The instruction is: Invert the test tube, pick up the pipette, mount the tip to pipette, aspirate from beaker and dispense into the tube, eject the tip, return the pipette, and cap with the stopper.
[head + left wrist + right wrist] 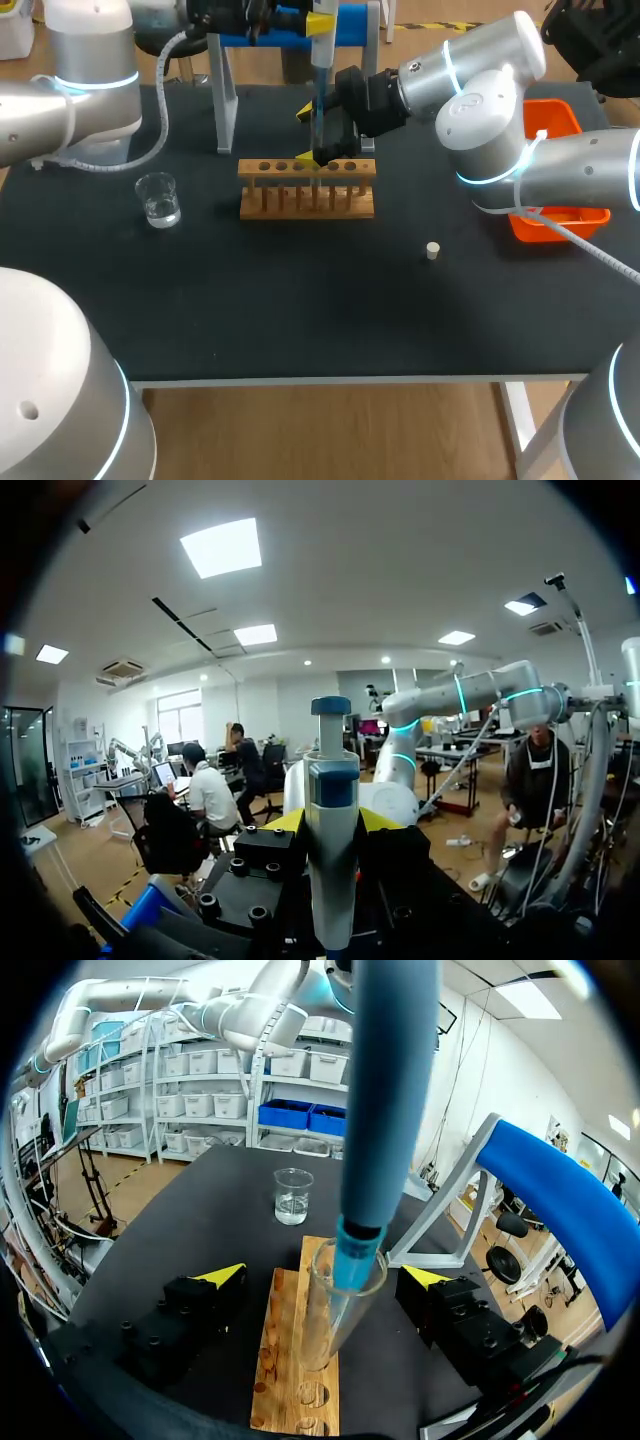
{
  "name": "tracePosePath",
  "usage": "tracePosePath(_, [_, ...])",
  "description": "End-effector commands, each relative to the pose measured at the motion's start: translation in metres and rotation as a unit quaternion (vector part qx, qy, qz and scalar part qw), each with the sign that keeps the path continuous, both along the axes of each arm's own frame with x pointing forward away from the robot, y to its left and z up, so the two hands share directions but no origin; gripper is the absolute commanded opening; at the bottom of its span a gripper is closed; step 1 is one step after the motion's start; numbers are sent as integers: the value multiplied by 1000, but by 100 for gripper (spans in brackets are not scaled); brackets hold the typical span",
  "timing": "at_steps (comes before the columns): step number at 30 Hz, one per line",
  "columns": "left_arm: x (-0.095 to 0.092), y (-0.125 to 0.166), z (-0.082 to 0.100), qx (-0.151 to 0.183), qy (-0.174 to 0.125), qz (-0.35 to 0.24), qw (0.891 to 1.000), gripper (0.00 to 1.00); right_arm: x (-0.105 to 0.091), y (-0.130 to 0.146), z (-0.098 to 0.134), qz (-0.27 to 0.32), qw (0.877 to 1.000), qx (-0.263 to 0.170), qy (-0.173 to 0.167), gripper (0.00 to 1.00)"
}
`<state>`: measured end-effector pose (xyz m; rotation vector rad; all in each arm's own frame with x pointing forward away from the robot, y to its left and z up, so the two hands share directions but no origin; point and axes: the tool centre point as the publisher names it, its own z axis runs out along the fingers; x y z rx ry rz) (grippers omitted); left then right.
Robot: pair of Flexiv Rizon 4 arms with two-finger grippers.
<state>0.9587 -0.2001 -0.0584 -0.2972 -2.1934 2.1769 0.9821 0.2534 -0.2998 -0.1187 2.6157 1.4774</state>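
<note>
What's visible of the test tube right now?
The test tube is clear glass, standing upright and mouth up in a hole of the wooden rack. It is uncapped, and I cannot tell what is inside. The pipette has its blue tip lowered into the tube's mouth. The right gripper has its fingers open on either side, not touching.

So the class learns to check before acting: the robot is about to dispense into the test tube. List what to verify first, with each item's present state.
1. Grip of left end effector on pipette: ok.
2. Pipette's tip inside test tube mouth: ok.
3. Seating of test tube in wooden rack: ok.
4. Support from right end effector: not ok; it stands open, clear of the tube.
5. Liquid in the tip: cannot tell.
6. Spare stopper lying on table: ok.
</note>
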Motion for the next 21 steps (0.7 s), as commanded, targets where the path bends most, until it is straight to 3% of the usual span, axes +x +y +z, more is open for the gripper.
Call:
tracePosePath(1, [1, 2, -1, -1, 0, -2, 1000, 0, 1, 0, 0, 2, 1000, 0, 1, 100])
tracePosePath(21, [-1, 4, -7, -2, 4, 0, 1000, 0, 1, 0, 0, 2, 1000, 0, 1, 100])
